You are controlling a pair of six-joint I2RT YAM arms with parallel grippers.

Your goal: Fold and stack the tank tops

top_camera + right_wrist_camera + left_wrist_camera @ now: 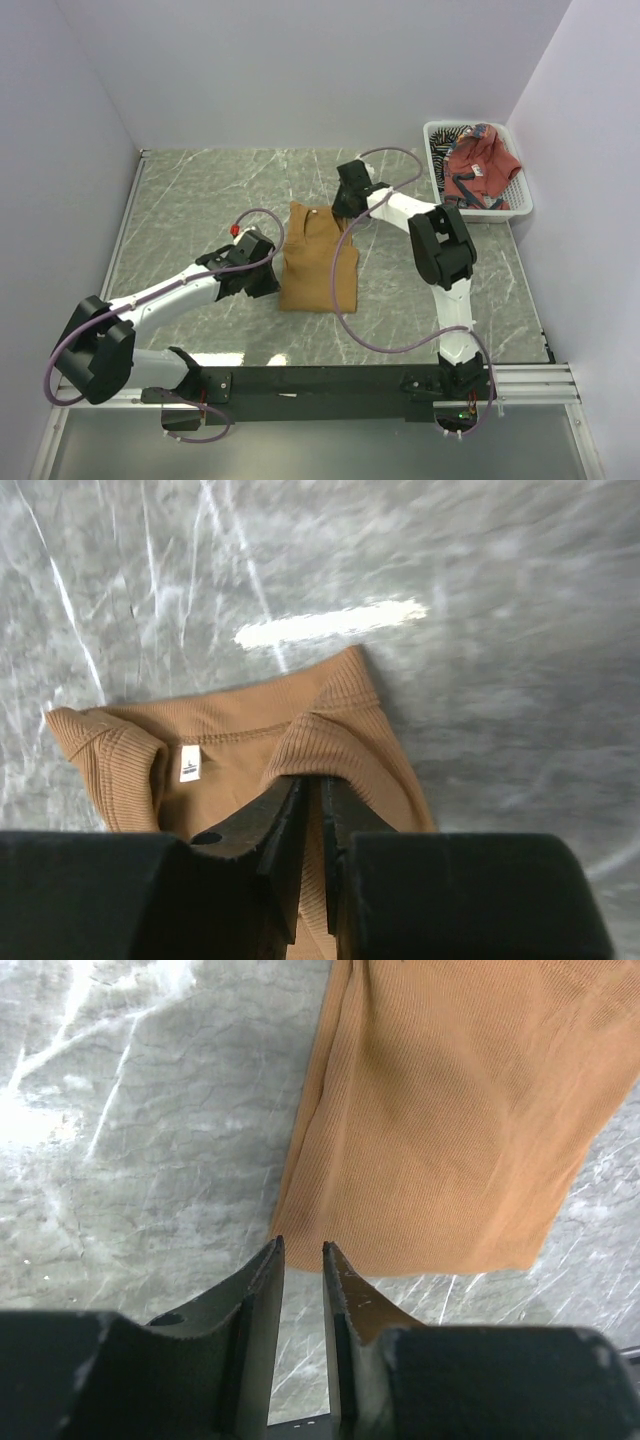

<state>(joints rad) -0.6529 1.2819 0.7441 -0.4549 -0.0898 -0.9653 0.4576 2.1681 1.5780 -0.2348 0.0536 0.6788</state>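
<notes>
The step in hand looks like the folding of the first garment: the mustard tank top [318, 262] lies flat on the tabletop [200, 190] as a narrow lengthwise panel, while the brick-red tank top [478, 168] and the striped tank top [450, 135] sit heaped in the basket [490, 215], well apart from the mustard tank top, beyond its far right corner. None of the three is stacked yet, so the task seems to be at an early stage. The right fingers [285, 820] are at the neck end of the mustard tank top, drawn nearly together, with a ribbed strap [325, 742] bunched up against their tips and tan cloth showing in the thin slit between them. I judge that they are clenched on that strap, beside the small white label [189, 763]. The left fingers [262, 1300] hover at the opposite end, just off the left corner of the hem [440, 1260]. They are all but closed, with the hem corner and bare tabletop showing below through the narrow gap, so they grasp nothing. The next move probably calls for carrying the strap end over toward the hem to halve the mustard tank top. For that the left fingers would need to pin or take the hem corner so the soft cloth does not slide or skew.
</notes>
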